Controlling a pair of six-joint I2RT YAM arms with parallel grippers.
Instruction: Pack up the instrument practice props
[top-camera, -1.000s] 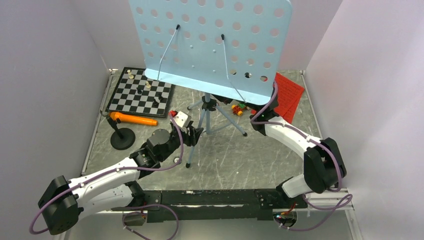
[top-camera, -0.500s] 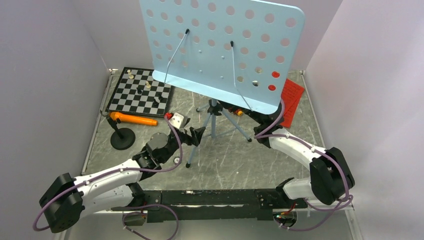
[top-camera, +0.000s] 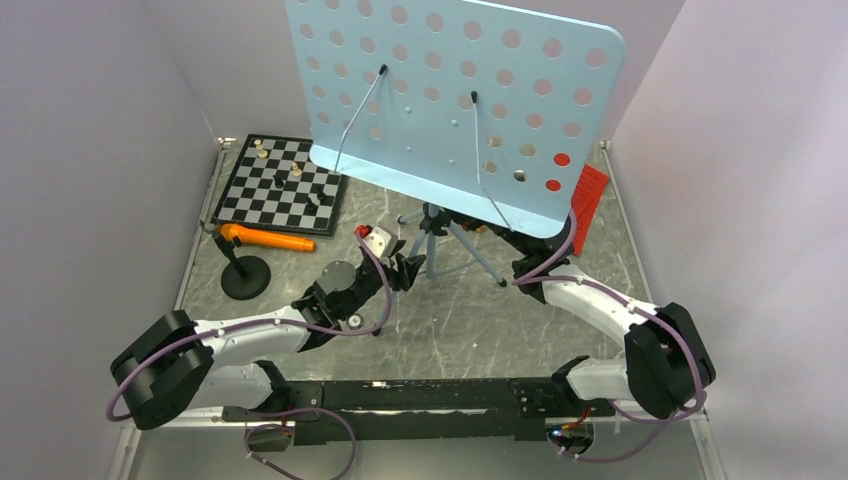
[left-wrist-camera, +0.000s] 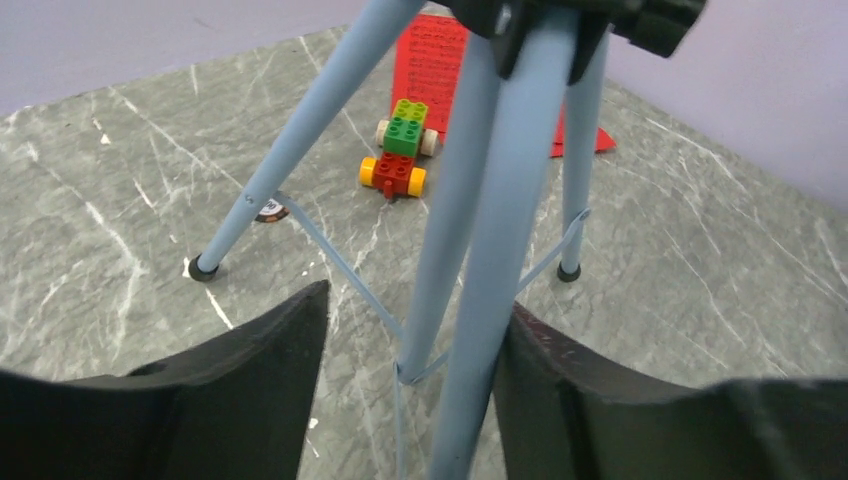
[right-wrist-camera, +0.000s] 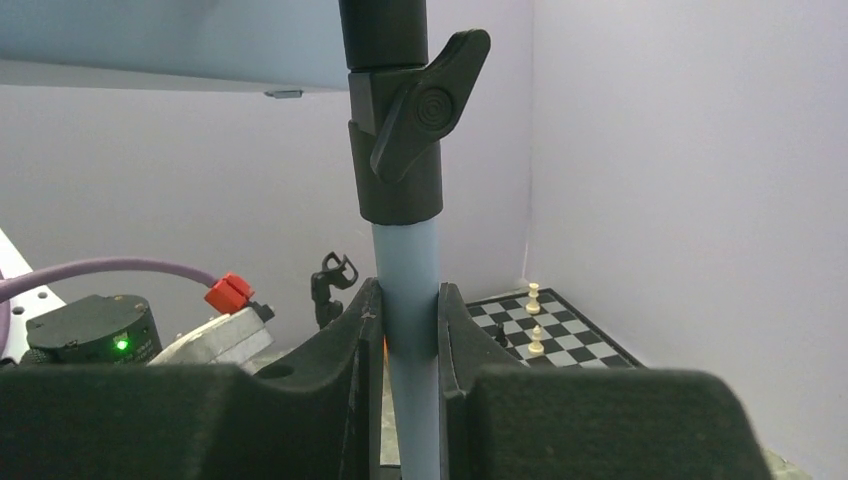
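**Music stand clamped at the pole, left pincer loose around a leg**

Top camera first: the light-blue music stand (top-camera: 460, 110) stood upright in the middle of the counter (top-camera: 450, 330), and its big perforated panel covered a lot of what was behind it. The left pincer (top-camera: 405, 268) sat low, right in at the tripod legs. The right arm (top-camera: 600, 300) reached in under the panel's lower right corner. The orange microphone (top-camera: 268, 239) lay on the counter beside its small black stand off to the left, just in front of the chessboard (top-camera: 285, 185). The red sheet-music pages (top-camera: 590, 195) peeked out past the panel's right edge.

Left wrist cam: the jaws were released and spread either side of one blue leg. One finger was right up against the leg, with a gap on the other side. Past the legs, a toy car (left-wrist-camera: 397, 150) sat at the near edge of the red pages.

Right wrist cam: the right pincer (right-wrist-camera: 405, 310) was clenched on the stand's pole, just below the black clamp knob (right-wrist-camera: 405, 120). The chessboard showed in the background.
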